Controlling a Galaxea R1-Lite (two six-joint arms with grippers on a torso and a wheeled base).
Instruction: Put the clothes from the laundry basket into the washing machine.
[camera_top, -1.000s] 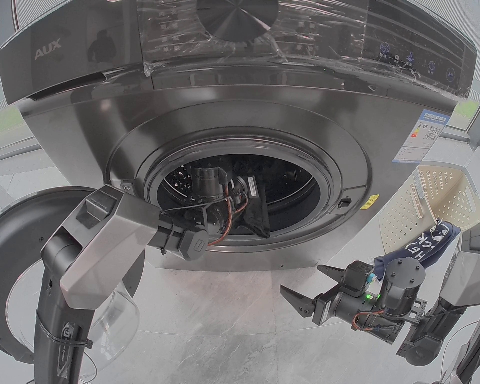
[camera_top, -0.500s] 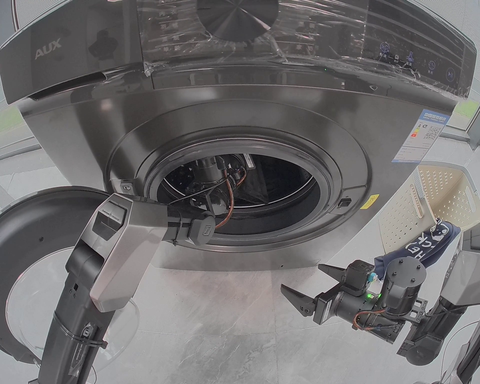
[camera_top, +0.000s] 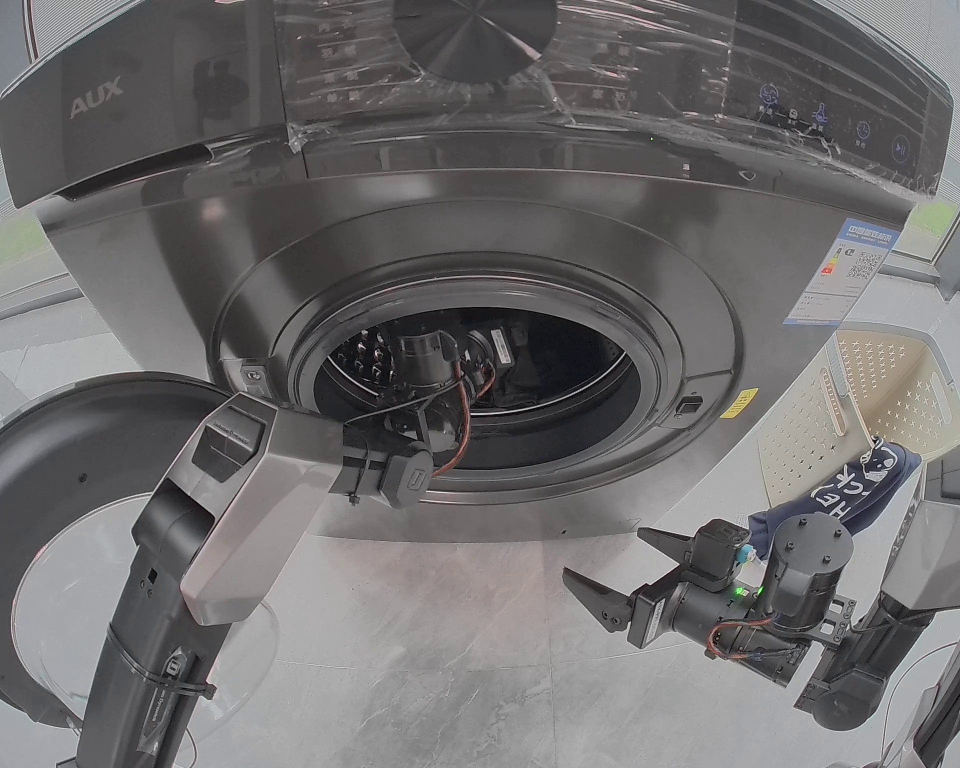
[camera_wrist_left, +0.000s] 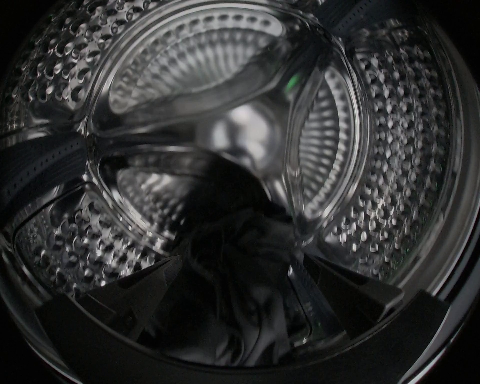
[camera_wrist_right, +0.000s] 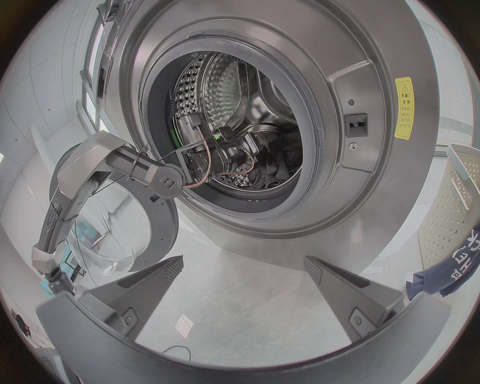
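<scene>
At the far left, the washing machine's round door (camera_top: 60, 470) hangs swung open, its glass bowl facing sideways. Just right of it the left arm passes through the porthole of the washing machine (camera_top: 480, 200), and the left gripper (camera_wrist_left: 241, 260) sits inside the perforated steel drum (camera_wrist_left: 400, 125) with its jaws spread wide. A crumpled dark garment (camera_wrist_left: 235, 300) lies beyond them at the bottom of the drum; whether the fingertips touch it cannot be told. Further right, outside the machine and low over the floor, the right gripper (camera_top: 602, 556) hangs with its jaws spread, holding nothing and pointing toward the machine's front. At the far right stands the cream laundry basket (camera_top: 890, 390), beside the machine, with a navy garment (camera_top: 850, 495) bearing white lettering draped over its near rim
</scene>
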